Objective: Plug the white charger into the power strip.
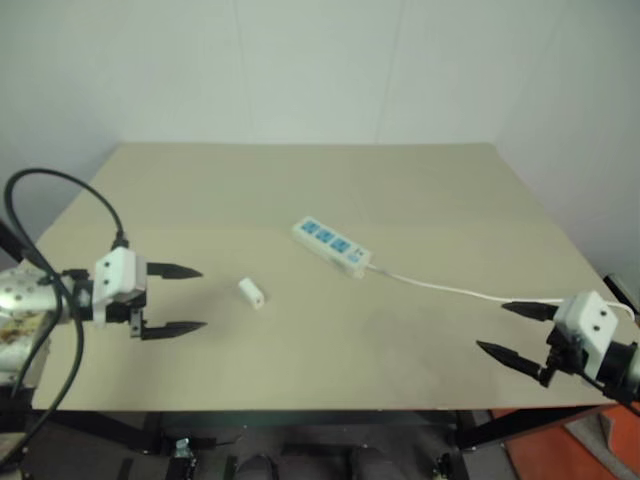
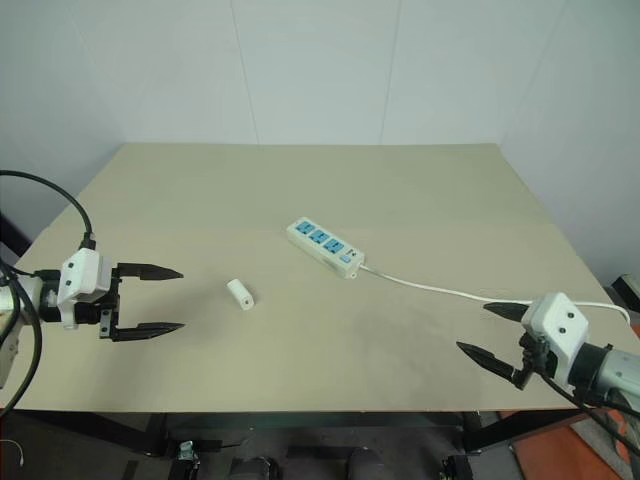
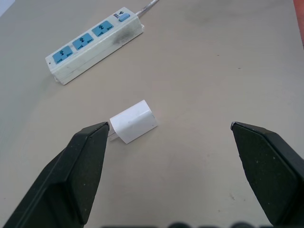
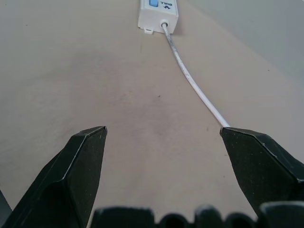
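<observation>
Both grippers spread, empty: left gripper (image 2: pixel 150 300) near white charger (image 2: pixel 239 294); right gripper (image 2: pixel 492 332) beside cord (image 2: pixel 430 288); power strip (image 2: pixel 324 245) mid-table (image 2: pixel 300 180).

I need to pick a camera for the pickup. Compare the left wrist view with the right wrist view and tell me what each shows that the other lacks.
Left wrist view alone: the white charger lying on the table, just ahead of the open left pincer, and the strip's blue socket panels.
Right wrist view alone: a long run of the thin white cord, passing near the open right pincer.
Both: the power strip and the tan table.
</observation>
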